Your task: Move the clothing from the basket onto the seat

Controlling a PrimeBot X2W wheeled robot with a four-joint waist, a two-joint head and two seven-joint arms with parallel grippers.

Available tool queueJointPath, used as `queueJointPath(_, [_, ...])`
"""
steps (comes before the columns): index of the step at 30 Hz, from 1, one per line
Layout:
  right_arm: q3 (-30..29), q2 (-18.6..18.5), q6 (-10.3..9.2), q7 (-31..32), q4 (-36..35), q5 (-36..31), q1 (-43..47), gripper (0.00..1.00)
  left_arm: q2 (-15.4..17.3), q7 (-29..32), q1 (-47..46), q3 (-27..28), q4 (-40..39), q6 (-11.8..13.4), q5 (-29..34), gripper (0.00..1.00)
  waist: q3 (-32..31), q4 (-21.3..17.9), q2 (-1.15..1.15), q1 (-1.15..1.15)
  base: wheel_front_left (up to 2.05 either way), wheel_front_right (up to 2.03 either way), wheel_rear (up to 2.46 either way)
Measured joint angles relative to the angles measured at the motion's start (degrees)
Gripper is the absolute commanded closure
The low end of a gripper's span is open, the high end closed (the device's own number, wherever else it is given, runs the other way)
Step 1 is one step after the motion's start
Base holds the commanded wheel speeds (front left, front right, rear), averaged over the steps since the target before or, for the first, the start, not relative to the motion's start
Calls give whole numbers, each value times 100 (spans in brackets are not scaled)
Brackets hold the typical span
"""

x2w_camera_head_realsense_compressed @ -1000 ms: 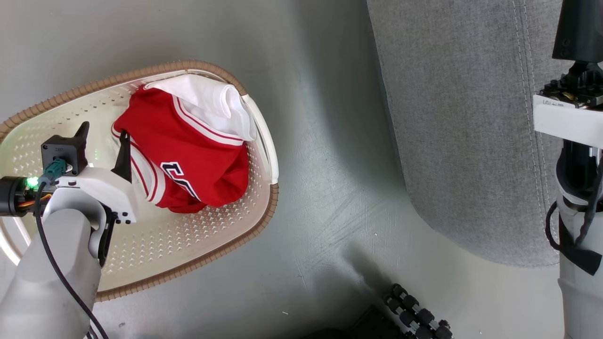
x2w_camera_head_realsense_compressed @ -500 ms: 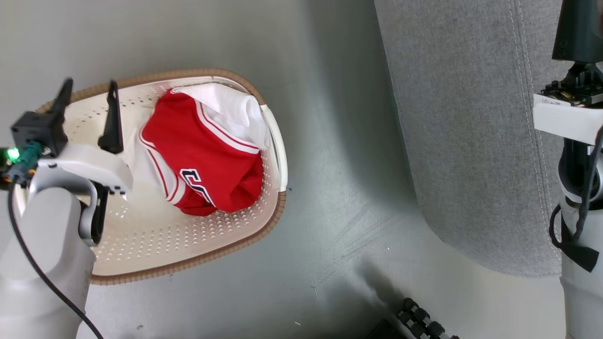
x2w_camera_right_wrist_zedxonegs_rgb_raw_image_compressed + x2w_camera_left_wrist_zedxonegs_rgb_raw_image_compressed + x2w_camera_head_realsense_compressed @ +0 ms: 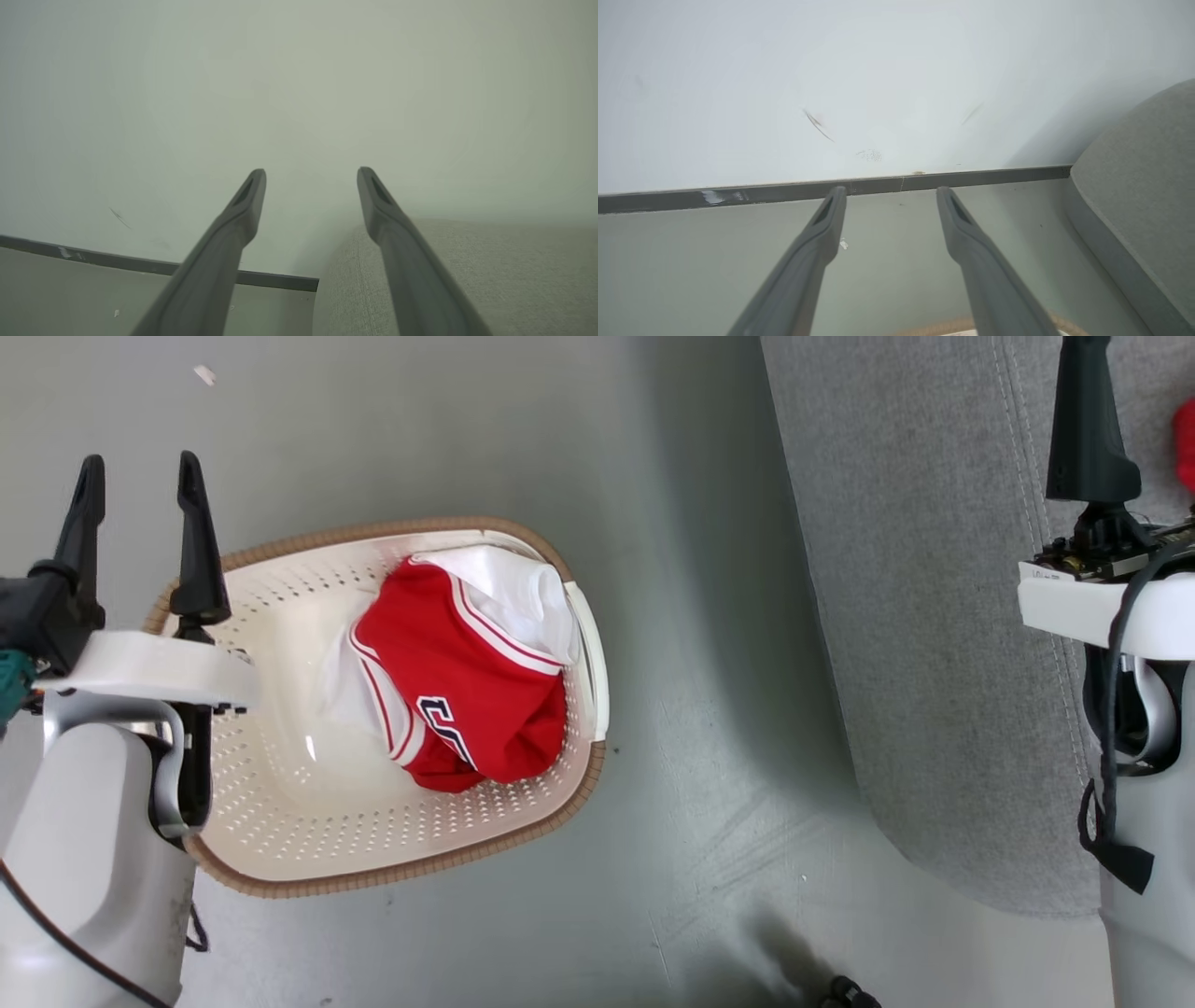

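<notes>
- Left jaws withdrawn from clothing [image 3: 467,700] since a second ago; now wide open, empty, at basket [image 3: 280,803] left rim.
- Clothing lies in basket, right of left jaws.
- Right jaws wide open, empty, over seat [image 3: 915,616].

The fingers [image 3: 196,541] of my left pincer [image 3: 140,460] are matt dark plastic on a smooth white plastic mount. Just beneath and to its right, the basket [image 3: 280,821] is glossy cream plastic, perforated, with a ribbed brown woven-look rim. The clothing [image 3: 476,691] in it is smooth, soft red and white cloth, lying in folds. The floor [image 3: 672,616] between my pincers is smooth grey-green with a faint sheen and scuff marks. Under my right pincer [image 3: 311,170], the seat [image 3: 915,616] is coarse, matt grey woven fabric with a stitched seam. Ahead of both, the wall [image 3: 896,70] looks smooth, matt and scuffed.
</notes>
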Motion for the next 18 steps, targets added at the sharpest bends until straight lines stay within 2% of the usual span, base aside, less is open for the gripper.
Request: queueJointPath(18, [165, -2, 0, 0, 354, -204, 1096, 0, -299, -1, 1271, 500, -884, 57, 47, 0, -1123, 475, 0, 0, 0, 0, 0])
